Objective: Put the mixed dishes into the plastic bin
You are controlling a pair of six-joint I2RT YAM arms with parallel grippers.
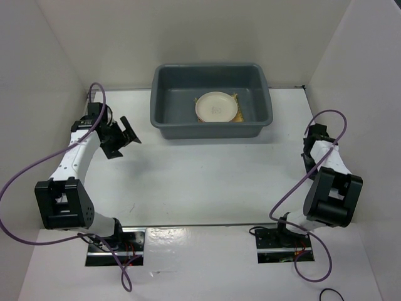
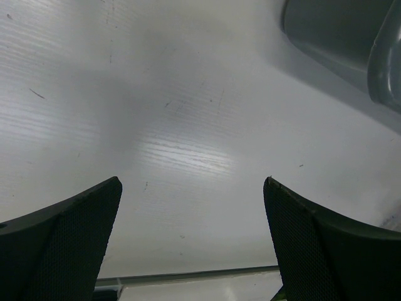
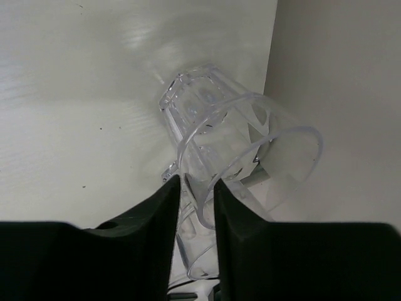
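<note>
The grey-blue plastic bin (image 1: 164, 100) stands at the back centre. Inside it a cream round plate (image 1: 216, 106) lies on the yellow woven mat (image 1: 236, 106). The pink plate is hidden or out of view. My left gripper (image 1: 127, 134) is open and empty, left of the bin; the bin's corner (image 2: 338, 37) shows in the left wrist view. My right gripper (image 3: 197, 182) is low by the right wall, shut on the rim of a clear plastic cup (image 3: 238, 141) standing upright. A second clear cup (image 3: 194, 251) shows just under the fingers.
White walls close in the table on the left, back and right. The right wall (image 3: 338, 94) stands right beside the cups. The right arm (image 1: 329, 182) is folded close to that wall. Purple cables loop from both arms.
</note>
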